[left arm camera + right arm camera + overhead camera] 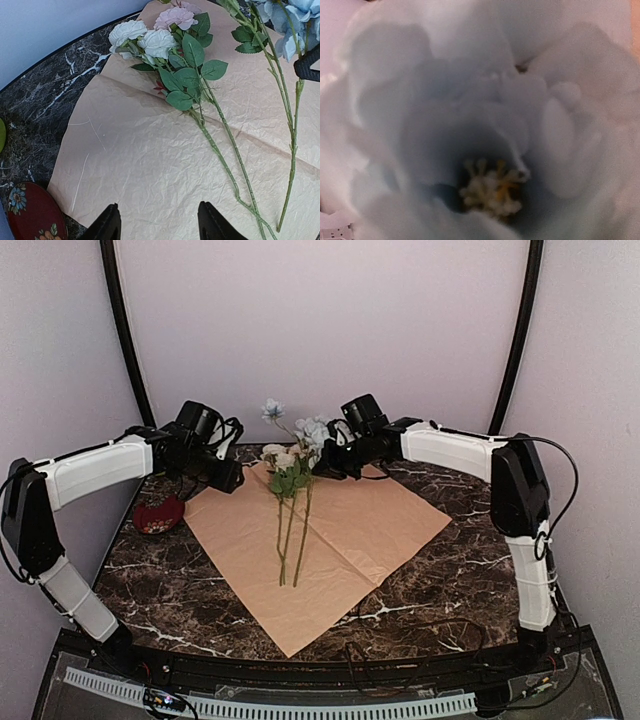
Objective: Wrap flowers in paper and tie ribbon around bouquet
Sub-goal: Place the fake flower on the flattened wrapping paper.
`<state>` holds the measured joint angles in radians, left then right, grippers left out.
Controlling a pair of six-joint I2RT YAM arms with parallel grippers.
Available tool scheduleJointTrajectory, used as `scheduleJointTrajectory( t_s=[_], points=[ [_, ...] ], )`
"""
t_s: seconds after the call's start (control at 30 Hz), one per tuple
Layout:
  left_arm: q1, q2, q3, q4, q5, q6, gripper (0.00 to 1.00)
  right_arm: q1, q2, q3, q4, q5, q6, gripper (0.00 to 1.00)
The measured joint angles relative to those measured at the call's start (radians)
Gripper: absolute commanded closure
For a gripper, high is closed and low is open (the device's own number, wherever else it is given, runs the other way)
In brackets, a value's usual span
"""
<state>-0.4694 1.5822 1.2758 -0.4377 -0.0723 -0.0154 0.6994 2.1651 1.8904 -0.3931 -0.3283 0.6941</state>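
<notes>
Observed: left gripper point(159, 220) jaws wide, empty, above the paper point(150, 165). The right gripper point(332, 460) jaws pinch the blue flower point(280, 12) stem. Risk: the thin stem slips and lands askew on the paper.

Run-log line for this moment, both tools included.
paper flat, unwrapped | flowers lying on it | left tool open, empty | right tool shut on blue flowers

- Top: we look down from behind over the table point(150, 580).
- Left wrist: close above paper point(150, 165) and flowers point(160, 42) (shared with top).
- Right wrist: hard against one pale bloom point(480, 125).
</notes>
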Motion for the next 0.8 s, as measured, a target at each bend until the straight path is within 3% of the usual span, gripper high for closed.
scheduleJointTrajectory(
  t_s=[0.17,0.2,0.3,0.37,0.6,0.8],
  points=[
    [0.0,0.005,0.0,0.0,0.001,0.0,0.46,-0.035,0.061,0.028,-0.042,0.014,-0.005,0.98],
    [0.0,0.008,0.0,0.0,0.004,0.0,0.46,-0.039,0.068,0.031,-0.042,0.015,-0.006,0.92],
    [0.0,0.019,0.0,0.0,0.006,0.0,0.46,-0.049,0.114,0.086,-0.059,0.024,-0.018,0.6],
    [0.0,0.027,0.0,-0.001,0.006,0.0,0.46,-0.056,0.155,0.139,-0.078,0.035,-0.034,0.5],
    [0.0,0.051,0.0,-0.001,0.005,0.002,0.43,-0.098,0.15,0.157,-0.18,0.128,-0.145,0.44],
    [0.0,0.105,0.0,-0.008,0.003,0.004,0.42,-0.172,-0.102,-0.093,-0.228,0.293,-0.285,0.46]
  ],
)
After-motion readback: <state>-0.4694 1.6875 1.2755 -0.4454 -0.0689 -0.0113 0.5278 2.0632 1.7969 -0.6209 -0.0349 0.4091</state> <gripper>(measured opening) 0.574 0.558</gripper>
